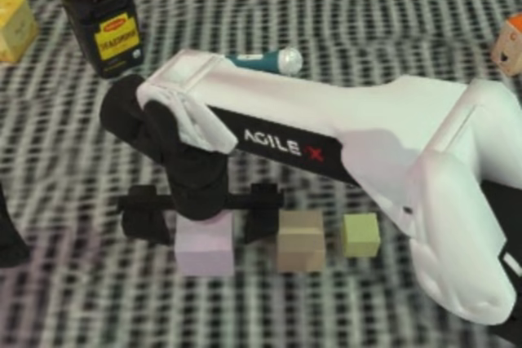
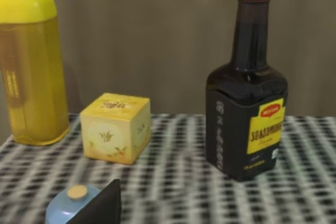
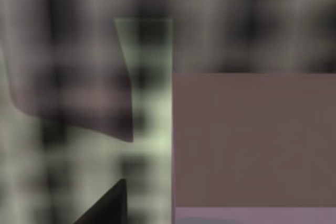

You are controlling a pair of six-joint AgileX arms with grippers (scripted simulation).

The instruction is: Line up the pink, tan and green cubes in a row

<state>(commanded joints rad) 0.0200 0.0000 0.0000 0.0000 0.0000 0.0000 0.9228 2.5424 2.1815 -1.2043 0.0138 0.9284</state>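
White and bulky, the right arm (image 1: 424, 169) lies nearest the top camera, reaching from the table's right side across to left of centre and hiding much of the checked cloth (image 1: 391, 46). Its right gripper (image 1: 204, 209) hangs directly over the pink cube (image 1: 205, 244), fingers spread wide, 1 black finger (image 1: 145, 213) off the cube's left side and the other beside its right side, with nothing clamped. The right wrist view shows that cube's flat pink face close up.

3 cubes sit in 1 row near the front edge: the pink cube, largest, on the left; the tan cube (image 1: 301, 240), mid-sized, just beside it; the green cube (image 1: 360, 235), smallest, just right of the tan one with a narrow gap.

Around them: 1 dark sauce bottle (image 1: 100, 14) at the back left, 1 yellow oil bottle (image 2: 29, 61) seen only from the left wrist, 1 yellow spotted block (image 1: 15, 26) at the far left, 1 orange-roofed toy house (image 1: 510, 42) at the far right, and 1 teal-handled microphone (image 1: 265, 60) half hidden behind the arm.

At the left edge, the left arm (image 1: 8, 238) shows only as a dark sliver; I cannot tell how its gripper stands.
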